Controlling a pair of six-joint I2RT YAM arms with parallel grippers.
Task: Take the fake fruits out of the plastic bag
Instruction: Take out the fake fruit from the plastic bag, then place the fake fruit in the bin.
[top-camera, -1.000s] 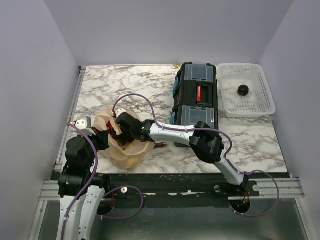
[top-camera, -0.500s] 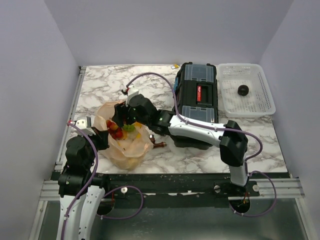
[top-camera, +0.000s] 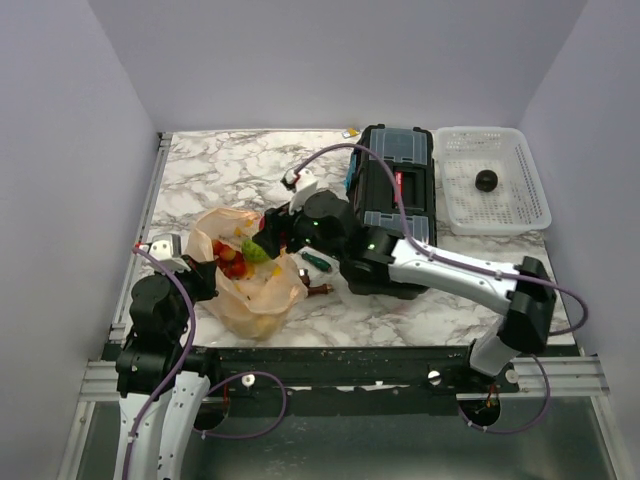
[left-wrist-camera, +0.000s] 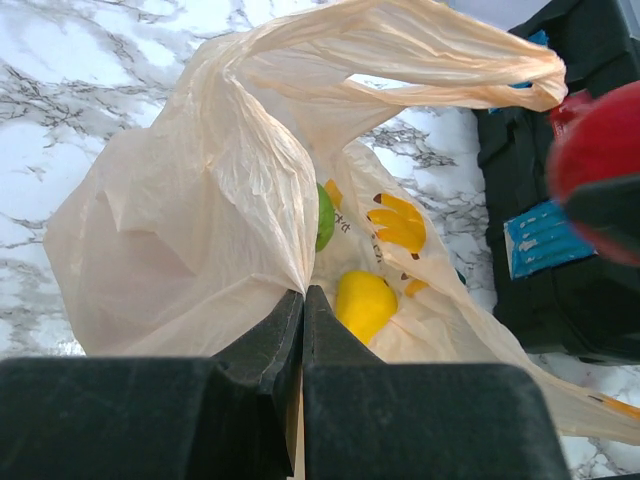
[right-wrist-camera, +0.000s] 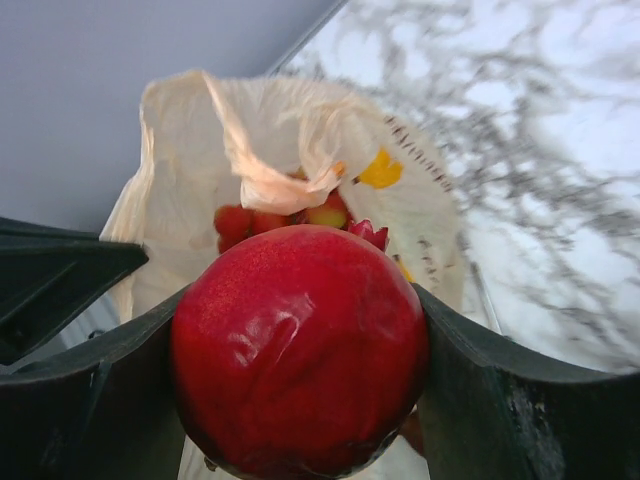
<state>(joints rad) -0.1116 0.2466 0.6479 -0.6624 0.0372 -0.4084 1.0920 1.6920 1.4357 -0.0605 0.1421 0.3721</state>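
While left hand (left-wrist-camera: 303, 305) pinches plastic bag (left-wrist-camera: 190, 220) edge | right hand (right-wrist-camera: 300, 392) grips red ball (right-wrist-camera: 298, 320) | ball outside bag, near mouth

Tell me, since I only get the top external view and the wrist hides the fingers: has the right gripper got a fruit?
Observer: Yes. The right wrist view shows the right gripper closed around a glossy red ball, a finger on each side.
Operator: Is the left one really gripping the bag?
Observer: The left wrist view shows the left gripper shut on a fold of the plastic bag.
Operator: Any fruit deeper inside?
Observer: A yellow oval fruit lies inside, just past that fold.
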